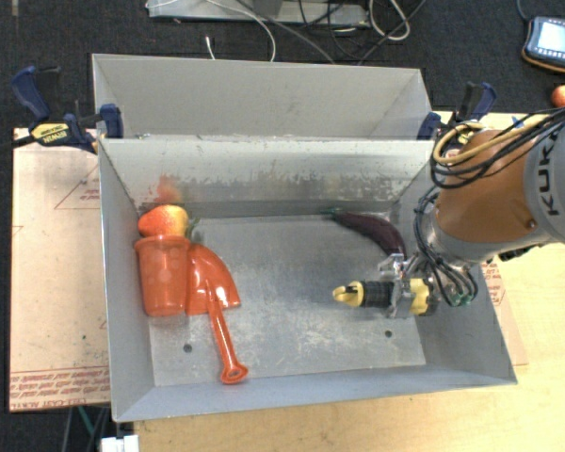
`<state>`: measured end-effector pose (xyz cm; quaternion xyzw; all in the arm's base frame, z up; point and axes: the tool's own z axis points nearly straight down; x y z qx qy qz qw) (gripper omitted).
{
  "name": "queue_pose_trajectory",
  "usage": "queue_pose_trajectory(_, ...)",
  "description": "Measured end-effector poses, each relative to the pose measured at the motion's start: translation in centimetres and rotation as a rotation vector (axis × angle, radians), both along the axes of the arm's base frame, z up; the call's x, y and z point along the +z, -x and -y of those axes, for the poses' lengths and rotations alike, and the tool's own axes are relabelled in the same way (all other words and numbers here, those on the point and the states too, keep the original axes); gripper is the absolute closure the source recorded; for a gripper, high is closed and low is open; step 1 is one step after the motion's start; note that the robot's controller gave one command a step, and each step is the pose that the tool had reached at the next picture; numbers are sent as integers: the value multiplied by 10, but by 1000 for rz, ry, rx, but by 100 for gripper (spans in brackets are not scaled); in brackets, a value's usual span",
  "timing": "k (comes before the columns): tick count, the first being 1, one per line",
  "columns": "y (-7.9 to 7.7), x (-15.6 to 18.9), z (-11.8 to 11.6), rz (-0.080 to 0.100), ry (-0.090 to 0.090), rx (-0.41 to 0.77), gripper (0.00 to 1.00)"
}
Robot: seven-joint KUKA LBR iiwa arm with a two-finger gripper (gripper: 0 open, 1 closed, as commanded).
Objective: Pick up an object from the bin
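"Camera view on my remote screen: the gripper [393,295] is down low at the right side of the bin [264,172], right up against a small yellow-and-black thing [348,296] lying flat on the floor there. A dark maroon curved piece [369,227] sits just behind it, near the back wall."

"So has it got hold of it?"

"Honestly, I can't tell from here whether the gripper is open or closed, or whether anything is in it. Well apart on the left there's an orange cup [162,276] with a round yellow-orange fruit [163,221] touching its far end. An orange scoop [217,309] lies beside the cup, handle towards the near wall."
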<state>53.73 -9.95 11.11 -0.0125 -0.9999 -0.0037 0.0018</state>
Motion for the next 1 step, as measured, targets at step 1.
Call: queue_pose_trajectory(1, -1, 37, 0, 3, 0, 1, 100)
